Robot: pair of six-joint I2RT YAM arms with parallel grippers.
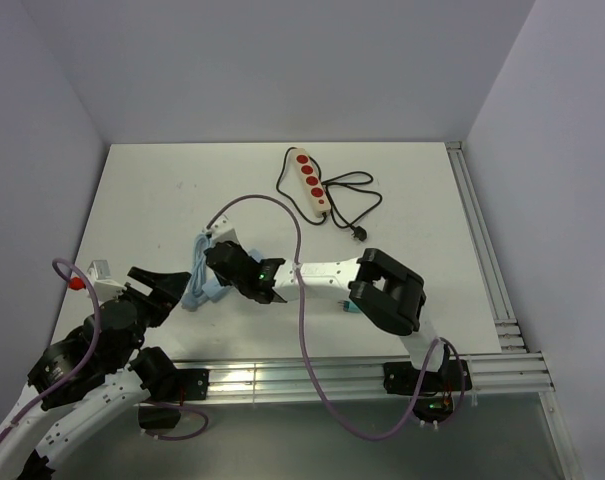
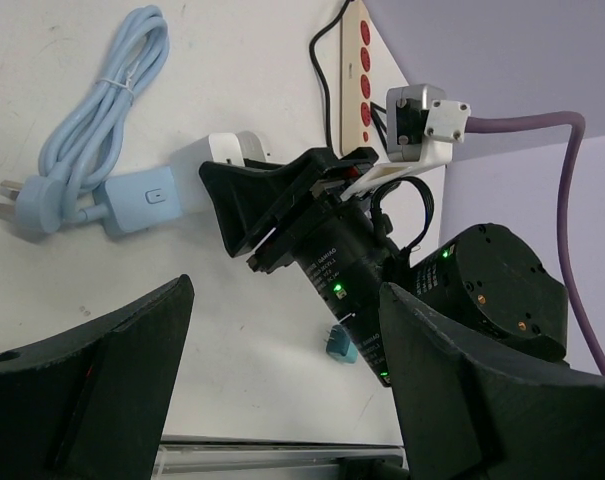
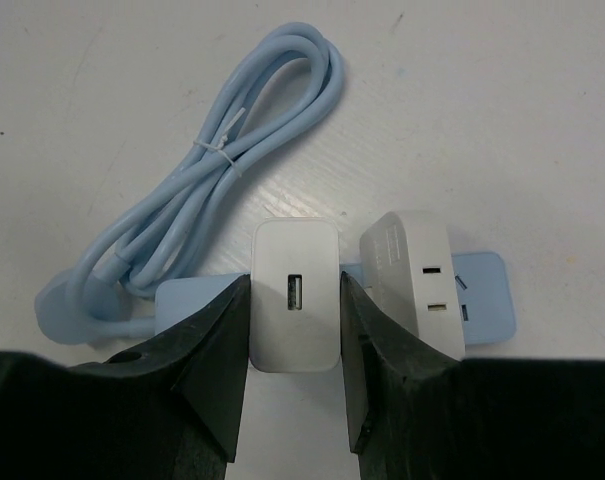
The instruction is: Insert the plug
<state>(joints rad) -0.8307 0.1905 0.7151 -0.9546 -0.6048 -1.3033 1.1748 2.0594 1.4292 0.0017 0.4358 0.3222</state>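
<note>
Left jaws gape wide, holding nothing, over the near-left part of the worktop (image 1: 162, 190). Next, to the right, we see a light-blue cable (image 3: 182, 205), coiled & tied, w/ its pronged plug (image 2: 32, 205) lying flat on the worktop. Beside it lies a light-blue socket strip (image 3: 482, 290). On that strip stands a white USB charger (image 3: 294, 295); right jaws are narrow, pinching it on both sides. Just right of it, a 2nd white adapter (image 3: 417, 275) sits tilted on the strip. We can't tell if either is fully seated. Farther back & right, well apart, lies a beige power strip (image 1: 311, 181) w/ red sockets.
</note>
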